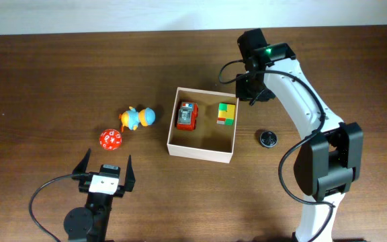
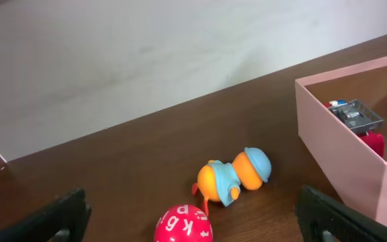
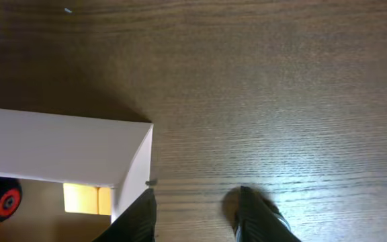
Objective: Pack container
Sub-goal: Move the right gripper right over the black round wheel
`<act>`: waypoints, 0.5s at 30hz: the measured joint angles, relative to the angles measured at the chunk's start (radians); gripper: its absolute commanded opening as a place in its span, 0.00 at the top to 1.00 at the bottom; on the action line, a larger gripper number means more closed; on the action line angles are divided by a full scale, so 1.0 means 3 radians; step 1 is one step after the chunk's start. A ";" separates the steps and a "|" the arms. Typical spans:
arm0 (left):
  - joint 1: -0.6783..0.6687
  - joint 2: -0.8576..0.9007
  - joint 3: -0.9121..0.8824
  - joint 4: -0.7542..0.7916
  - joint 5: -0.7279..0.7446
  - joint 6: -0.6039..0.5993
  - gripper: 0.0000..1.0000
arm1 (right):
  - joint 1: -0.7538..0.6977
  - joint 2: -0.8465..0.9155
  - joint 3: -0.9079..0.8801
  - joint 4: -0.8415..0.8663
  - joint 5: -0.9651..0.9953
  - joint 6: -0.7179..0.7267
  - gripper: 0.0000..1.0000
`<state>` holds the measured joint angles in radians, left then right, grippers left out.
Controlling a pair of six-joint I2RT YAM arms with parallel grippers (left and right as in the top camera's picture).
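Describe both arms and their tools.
The right arm has white links, black joints, a green light and looping black cables. The left arm is black with a white block at its wrist. The left tool and right tool have dark tapered fingers.

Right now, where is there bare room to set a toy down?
Inside the container, the near strip before the red toy and coloured block is bare. The table's far-left corner is open. Crowded: around the duck and red ball.

Overhead looks straight down, far; left wrist low, level; right wrist close, downward (all share container [image 1: 200, 154]).
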<state>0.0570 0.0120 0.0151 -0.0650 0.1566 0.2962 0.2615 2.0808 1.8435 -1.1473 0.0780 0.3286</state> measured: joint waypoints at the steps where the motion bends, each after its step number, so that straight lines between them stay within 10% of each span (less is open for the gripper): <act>1: 0.0000 0.0000 0.0000 0.0000 0.0000 0.0000 0.01 | 0.0000 0.0000 0.0000 0.0000 -0.0010 0.0000 0.65; 15: 0.0000 0.0000 0.0000 0.0000 0.0000 0.0000 0.01 | 0.0000 0.0053 0.0000 0.0057 -0.0192 -0.0113 0.66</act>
<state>0.0570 0.0120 0.0151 -0.0650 0.1566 0.2962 0.2615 2.0968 1.8435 -1.1301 0.0204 0.2947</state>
